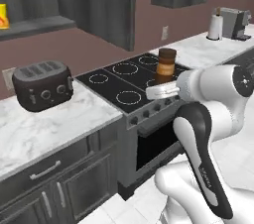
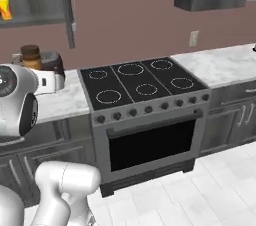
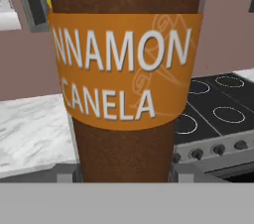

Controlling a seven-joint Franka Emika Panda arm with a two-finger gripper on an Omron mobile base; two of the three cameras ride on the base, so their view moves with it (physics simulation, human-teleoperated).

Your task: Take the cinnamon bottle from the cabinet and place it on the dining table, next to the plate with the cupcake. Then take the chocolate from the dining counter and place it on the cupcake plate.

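Cinnamon bottle (image 1: 166, 67) upright in the gripper (image 1: 162, 90), in the air in front of the counter and stove (image 1: 130, 85).
Its brown body and orange label (image 3: 124, 64) stand right before the hand camera, the fingers partly closed on its lower part. In the left base view a toaster (image 1: 42, 84) sits near the back edge of the marble counter (image 1: 44, 129), left of the stove's 6 burner rings; a paper towel roll (image 1: 215, 27) stands on the far counter.

Arm bent forward, tool (image 1: 166, 85) clamped on a load.
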